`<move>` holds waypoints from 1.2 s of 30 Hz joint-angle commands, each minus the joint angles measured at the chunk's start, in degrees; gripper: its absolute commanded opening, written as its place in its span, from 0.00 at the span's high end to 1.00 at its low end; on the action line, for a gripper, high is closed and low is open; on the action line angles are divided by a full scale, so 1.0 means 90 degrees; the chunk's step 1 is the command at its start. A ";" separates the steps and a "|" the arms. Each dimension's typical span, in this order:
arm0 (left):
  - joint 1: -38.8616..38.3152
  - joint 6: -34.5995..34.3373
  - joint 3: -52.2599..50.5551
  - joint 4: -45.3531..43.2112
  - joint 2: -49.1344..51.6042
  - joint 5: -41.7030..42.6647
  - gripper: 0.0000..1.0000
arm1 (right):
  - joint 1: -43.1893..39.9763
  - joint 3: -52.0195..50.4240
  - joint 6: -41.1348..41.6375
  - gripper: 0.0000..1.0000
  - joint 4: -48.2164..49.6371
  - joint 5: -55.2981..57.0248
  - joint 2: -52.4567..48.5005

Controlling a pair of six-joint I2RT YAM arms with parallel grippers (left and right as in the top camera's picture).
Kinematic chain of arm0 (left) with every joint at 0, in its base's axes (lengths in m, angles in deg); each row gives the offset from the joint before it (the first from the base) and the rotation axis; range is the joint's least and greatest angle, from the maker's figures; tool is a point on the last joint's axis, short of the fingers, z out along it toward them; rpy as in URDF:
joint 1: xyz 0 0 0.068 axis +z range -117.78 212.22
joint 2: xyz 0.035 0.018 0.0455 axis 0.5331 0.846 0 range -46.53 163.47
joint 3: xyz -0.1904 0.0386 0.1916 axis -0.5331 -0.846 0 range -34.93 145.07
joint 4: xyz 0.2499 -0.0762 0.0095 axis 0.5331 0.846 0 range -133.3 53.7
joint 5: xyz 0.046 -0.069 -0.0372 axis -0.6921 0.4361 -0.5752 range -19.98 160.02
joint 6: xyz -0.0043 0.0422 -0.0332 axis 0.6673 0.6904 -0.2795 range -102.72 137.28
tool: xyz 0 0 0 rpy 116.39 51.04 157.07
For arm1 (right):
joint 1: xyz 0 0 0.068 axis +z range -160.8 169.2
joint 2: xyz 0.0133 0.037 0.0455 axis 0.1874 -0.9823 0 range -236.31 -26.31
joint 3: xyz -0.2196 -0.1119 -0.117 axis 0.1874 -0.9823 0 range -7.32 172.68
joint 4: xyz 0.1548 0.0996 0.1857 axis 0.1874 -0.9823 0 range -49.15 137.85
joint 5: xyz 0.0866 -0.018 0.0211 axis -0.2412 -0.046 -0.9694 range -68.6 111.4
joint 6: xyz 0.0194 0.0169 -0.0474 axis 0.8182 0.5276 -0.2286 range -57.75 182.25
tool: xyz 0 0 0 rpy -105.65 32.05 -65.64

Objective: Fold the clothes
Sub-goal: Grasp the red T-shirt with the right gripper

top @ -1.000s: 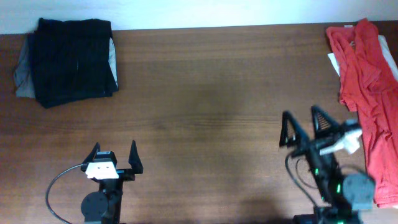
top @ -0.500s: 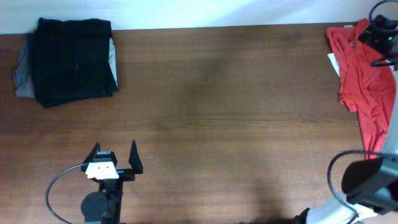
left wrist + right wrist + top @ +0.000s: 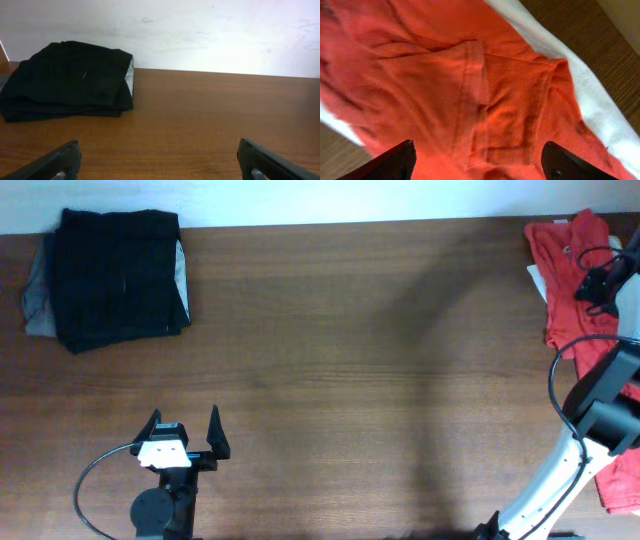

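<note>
The table (image 3: 330, 360) looks the same as one second ago across its whole middle part, bare brown wood. The change is only on the right side.

The right arm, which was held high near its base a second ago, is now stretched far out toward the back right corner. It reaches over the red-orange T-shirt (image 3: 565, 265), which lies crumpled in a long heap along the right edge of the table. The heap itself has not visibly shifted. A white garment (image 3: 590, 115) shows from under it at the edge.

The black folded stack (image 3: 120, 275) at the back left, with something grey (image 3: 33, 300) under it, is unchanged. It seems to be work already finished.

The right gripper (image 3: 595, 288) hangs just above the upper part of the shirt. In the wrist view its jaws stand wide apart on both sides of a seam in the red cloth (image 3: 470, 90), and nothing is pinched between them yet.

The left gripper (image 3: 183, 420) has not moved. It rests near its base, released and empty, facing the black stack (image 3: 65, 80).

In all likelihood the right arm is about to take the shirt and pull it to the middle for folding.
</note>
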 commanded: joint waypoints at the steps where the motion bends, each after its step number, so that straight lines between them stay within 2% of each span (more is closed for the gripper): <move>1: 0.0039 0.0056 -0.0053 -0.0012 -0.0036 0.0066 0.01 | -0.0080 0.0075 -0.0442 0.16 0.0092 0.0124 -0.0238; 3: 0.0039 0.0056 -0.0053 -0.0012 -0.0036 0.0066 0.01 | -0.0078 0.0075 -0.0437 0.16 0.0080 0.0095 -0.0420; 5: 0.0039 0.0056 -0.0053 -0.0012 -0.0036 0.0066 0.01 | -0.0078 0.0075 -0.0440 0.27 0.0029 0.0095 -0.0495; 6: 0.0039 0.0056 -0.0053 -0.0012 -0.0036 0.0066 0.01 | -0.0078 0.0075 -0.0440 0.30 0.0012 0.0073 -0.0505; 10: 0.0039 0.0056 -0.0053 -0.0012 -0.0036 0.0066 0.01 | -0.0061 0.0075 -0.0442 0.31 0.0019 -0.0607 -0.0505; 12: 0.0039 0.0056 -0.0053 -0.0012 -0.0036 0.0066 0.01 | -0.0053 0.0075 -0.0444 0.37 0.0019 -0.0624 -0.0505; 13: 0.0039 0.0056 -0.0053 -0.0012 -0.0036 0.0066 0.01 | -0.0056 0.0075 -0.0444 0.46 0.0007 -0.0624 -0.0505; 14: 0.0039 0.0056 -0.0053 -0.0012 -0.0036 0.0066 0.01 | -0.0056 0.0075 -0.0444 0.49 0.0005 -0.0624 -0.0505; 16: 0.0039 0.0056 -0.0053 -0.0012 -0.0034 0.0066 0.01 | -0.0049 0.0075 -0.0442 0.51 0.0005 -0.0622 -0.0505; 17: 0.0036 0.0056 -0.0053 -0.0012 -0.0036 0.0066 0.01 | -0.0049 0.0075 -0.0442 0.55 0.0002 -0.0622 -0.0505; 25: 0.0036 0.0053 -0.0053 -0.0012 -0.0036 0.0066 0.01 | -0.0061 0.0049 -0.0442 0.56 -0.0034 -0.0619 -0.0605; 27: 0.0036 0.0056 -0.0053 -0.0012 -0.0036 0.0068 0.01 | -0.0061 0.0049 -0.0442 0.64 -0.0015 -0.0619 -0.0607; 30: 0.0036 0.0056 -0.0053 -0.0012 -0.0036 0.0066 0.01 | -0.0061 0.0051 -0.0440 0.82 -0.0029 -0.0568 -0.0605; 32: 0.0036 0.0056 -0.0053 -0.0012 -0.0036 0.0068 0.01 | -0.0061 0.0051 -0.0440 0.87 -0.0044 -0.0571 -0.0602; 33: 0.0039 0.0056 -0.0053 -0.0012 -0.0036 0.0068 0.01 | -0.0061 0.0053 -0.0440 0.93 -0.0061 -0.0571 -0.0597; 36: 0.0039 0.0056 -0.0053 -0.0012 -0.0034 0.0068 0.01 | -0.0058 0.0401 -0.0415 0.96 -0.0427 -0.0590 -0.0525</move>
